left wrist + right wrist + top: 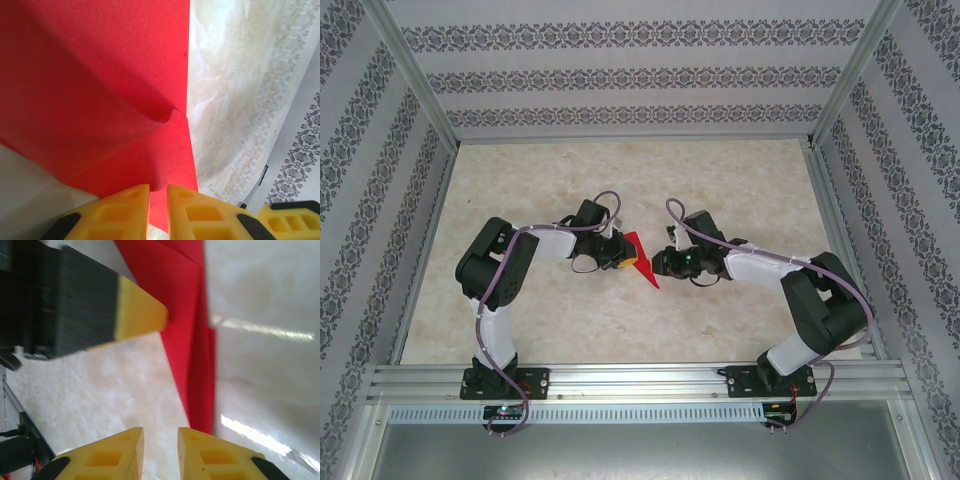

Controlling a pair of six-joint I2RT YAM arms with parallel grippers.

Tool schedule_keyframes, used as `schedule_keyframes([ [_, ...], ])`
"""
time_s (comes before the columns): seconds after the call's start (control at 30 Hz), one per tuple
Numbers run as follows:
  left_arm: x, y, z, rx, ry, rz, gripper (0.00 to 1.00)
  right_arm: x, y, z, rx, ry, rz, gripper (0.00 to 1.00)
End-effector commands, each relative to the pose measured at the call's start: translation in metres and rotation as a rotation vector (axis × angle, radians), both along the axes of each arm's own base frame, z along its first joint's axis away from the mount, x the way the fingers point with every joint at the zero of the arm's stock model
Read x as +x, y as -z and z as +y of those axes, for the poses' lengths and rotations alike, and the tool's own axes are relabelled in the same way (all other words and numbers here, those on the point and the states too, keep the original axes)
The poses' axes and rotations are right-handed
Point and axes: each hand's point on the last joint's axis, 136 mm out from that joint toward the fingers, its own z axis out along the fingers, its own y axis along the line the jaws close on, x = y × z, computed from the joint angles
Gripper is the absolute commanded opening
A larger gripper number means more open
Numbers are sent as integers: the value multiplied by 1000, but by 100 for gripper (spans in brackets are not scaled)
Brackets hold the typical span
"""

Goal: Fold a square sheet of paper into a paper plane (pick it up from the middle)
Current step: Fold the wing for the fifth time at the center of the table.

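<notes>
Left hand (158, 192) over red paper (100, 75), pale table (225, 100)

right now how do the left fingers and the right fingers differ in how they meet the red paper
Grip: the left fingers are over the red paper, which shows through their gap; the right fingers hold nothing, bare table showing between them. Gap: the left fingers stand almost shut, the right fingers wider apart. Paper: it spreads ahead of the left fingers, its narrow end stops near one right finger. Both pairs are yellow and face the paper.
</notes>
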Motion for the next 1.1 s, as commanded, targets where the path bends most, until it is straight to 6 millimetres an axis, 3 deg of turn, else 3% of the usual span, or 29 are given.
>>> schedule_keyframes([
  [0.0,-6,22,8,75,0,39,19,1,3,16,-30,-64,-14,19],
  [0.23,-6,22,8,80,-2,43,18,8,23,27,-60,-88,32,13],
  [0.8,-10,40,17,153,-20,100,17,-22,71,2,-202,-116,186,11],
  [1.07,-14,49,23,198,-30,132,16,-35,57,-6,-173,-107,185,10],
])
